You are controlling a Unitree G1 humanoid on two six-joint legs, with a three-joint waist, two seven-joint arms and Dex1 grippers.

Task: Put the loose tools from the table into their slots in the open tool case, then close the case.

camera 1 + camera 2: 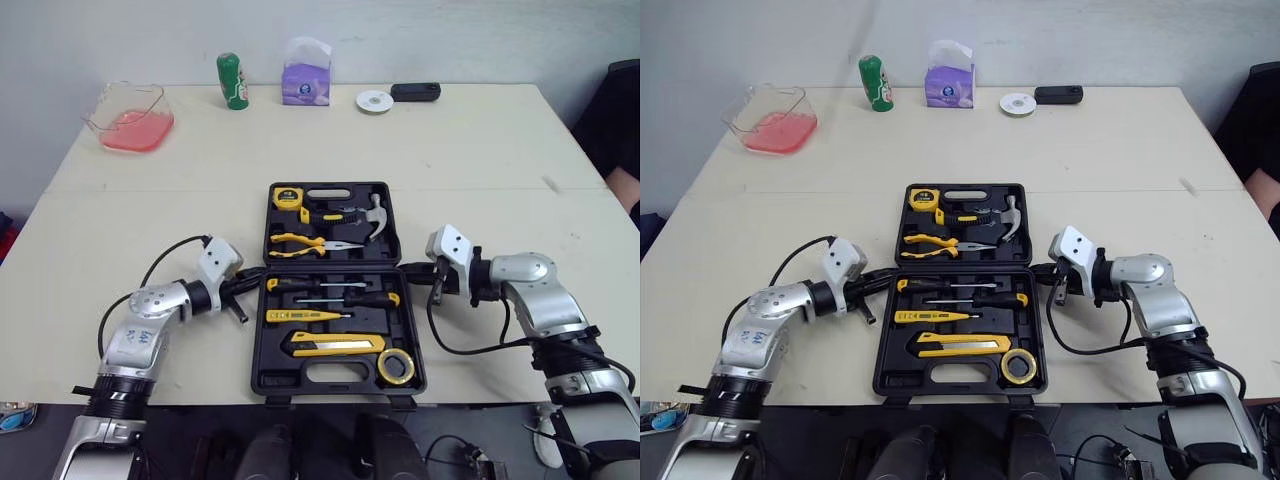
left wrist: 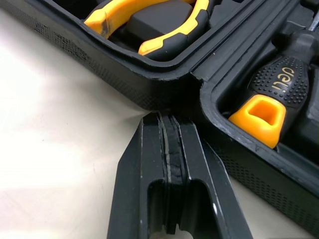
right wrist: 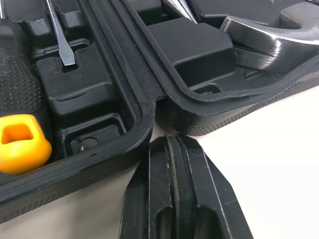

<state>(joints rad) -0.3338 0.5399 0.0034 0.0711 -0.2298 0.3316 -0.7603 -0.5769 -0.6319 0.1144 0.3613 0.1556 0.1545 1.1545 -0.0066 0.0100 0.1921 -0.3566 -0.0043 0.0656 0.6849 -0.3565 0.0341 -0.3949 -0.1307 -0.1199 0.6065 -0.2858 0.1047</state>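
The black tool case (image 1: pixel 335 376) lies open flat at the table's front middle. Its far half holds a yellow tape measure (image 1: pixel 288 196), pliers (image 1: pixel 300 243) and a hammer (image 1: pixel 372 215). In the near half sit screwdrivers (image 1: pixel 330 287), a yellow utility knife (image 1: pixel 335 345) and a roll of tape (image 1: pixel 397 366). My left gripper (image 1: pixel 257 273) is shut, its tip (image 2: pixel 169 120) against the left end of the hinge. At the right end of the hinge my right gripper (image 1: pixel 406 268) is shut too, its tip (image 3: pixel 174 143) at the notch between the halves.
Along the far edge stand a clear container with a pink bottom (image 1: pixel 130 118), a green can (image 1: pixel 232 80), a purple tissue box (image 1: pixel 306 72), a white disc (image 1: pixel 374 101) and a black device (image 1: pixel 415 92). A person's arm (image 1: pixel 625 185) shows at the right edge.
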